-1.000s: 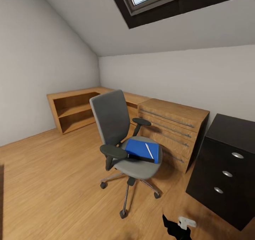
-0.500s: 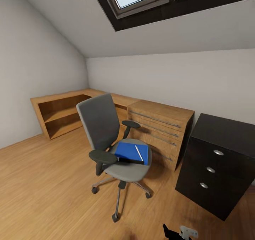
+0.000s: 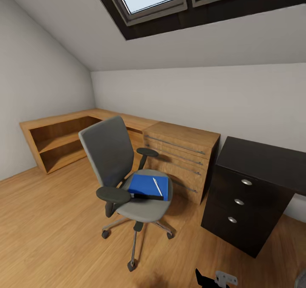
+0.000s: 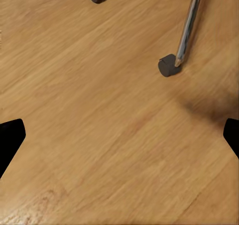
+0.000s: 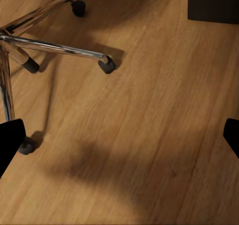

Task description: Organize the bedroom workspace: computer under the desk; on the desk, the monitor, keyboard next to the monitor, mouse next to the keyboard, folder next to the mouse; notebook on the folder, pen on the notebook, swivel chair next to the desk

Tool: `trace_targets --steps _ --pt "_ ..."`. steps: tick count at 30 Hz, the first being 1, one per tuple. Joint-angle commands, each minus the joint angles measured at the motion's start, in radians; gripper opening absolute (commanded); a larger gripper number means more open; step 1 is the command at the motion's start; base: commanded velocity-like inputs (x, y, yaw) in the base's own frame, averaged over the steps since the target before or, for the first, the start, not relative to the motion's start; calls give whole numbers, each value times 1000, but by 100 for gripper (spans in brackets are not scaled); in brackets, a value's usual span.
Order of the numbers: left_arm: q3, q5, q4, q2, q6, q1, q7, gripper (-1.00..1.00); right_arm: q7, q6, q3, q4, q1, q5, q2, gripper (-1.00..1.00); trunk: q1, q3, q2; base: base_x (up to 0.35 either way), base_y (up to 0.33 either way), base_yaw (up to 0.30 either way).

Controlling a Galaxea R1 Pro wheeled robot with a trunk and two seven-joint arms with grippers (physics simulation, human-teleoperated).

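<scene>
Swivel chair mid-floor on the wood, blue folder flat on its seat with a pen lying on top. Black desk drawer unit with three silver knobs just right, beside a wooden drawer cabinet at the far wall. Left jaws and right jaws both wide apart, hovering over bare floor near the chair's casters.

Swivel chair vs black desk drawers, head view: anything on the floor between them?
Nothing: bare wooden floor separates the grey padded swivel chair from the black desk's drawer unit in the head view.
</scene>
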Motion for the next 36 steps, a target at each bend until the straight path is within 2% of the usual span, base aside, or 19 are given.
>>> trace_targets --steps 1,4,10,36 --pt "3 8 0 3 -19 -1 1 100 11 -1 -4 2 -1 -8 0 100 -4 2 7 0 0 -18" --pt "3 8 0 4 -48 -1 3 100 10 -2 -4 2 -1 -5 -1 100 -16 13 28 0 0 -99" --pt "3 8 0 4 -52 -1 3 100 9 -3 -4 2 -1 -5 -2 100 -39 38 70 0 0 -194" --pt "6 8 0 17 -55 -1 1 100 6 -3 -4 1 -1 -6 -5 100 -39 41 70 0 0 -248"
